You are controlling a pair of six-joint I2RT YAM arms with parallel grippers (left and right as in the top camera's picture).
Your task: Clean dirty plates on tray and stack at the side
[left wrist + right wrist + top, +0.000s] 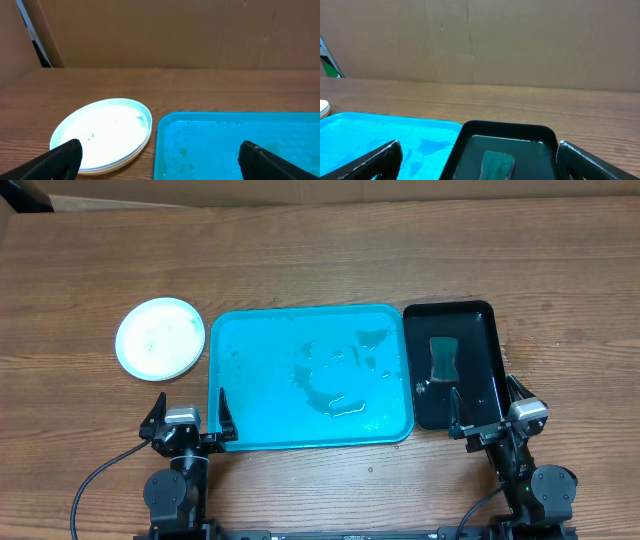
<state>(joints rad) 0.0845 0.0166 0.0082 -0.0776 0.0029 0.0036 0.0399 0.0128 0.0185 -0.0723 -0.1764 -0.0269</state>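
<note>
Plates are all off the tray as far as I can see, so the job looks close to finished. Working down from the biggest thing: the wooden surface [320, 250] carries everything. The turquoise tray [270, 330] lies in the middle of it with nothing on it but wet patches [335, 375] that shine under the light. Just to its right, touching or nearly so, lies a narrower black tray [480, 320]. On the other side of the turquoise tray, just beside its left rim, the plates [160, 338] sit in one neat pile on the bare wood. The top one is pale and looks clean. The left wrist view shows more than one rim underneath, though I can't count three for certain. A dark green sponge [443, 357] lies flat in the black tray, with nothing holding it. The left tool [190, 398] is held well above the table at the tray's near left corner, fingers spread wide and gripping nothing. The right tool [484, 388] stands over the near end of the black tray, just as wide open and just as empty. I'd judge the washing and stacking done; what may be left is only the water on the tray, if that counts.
</note>
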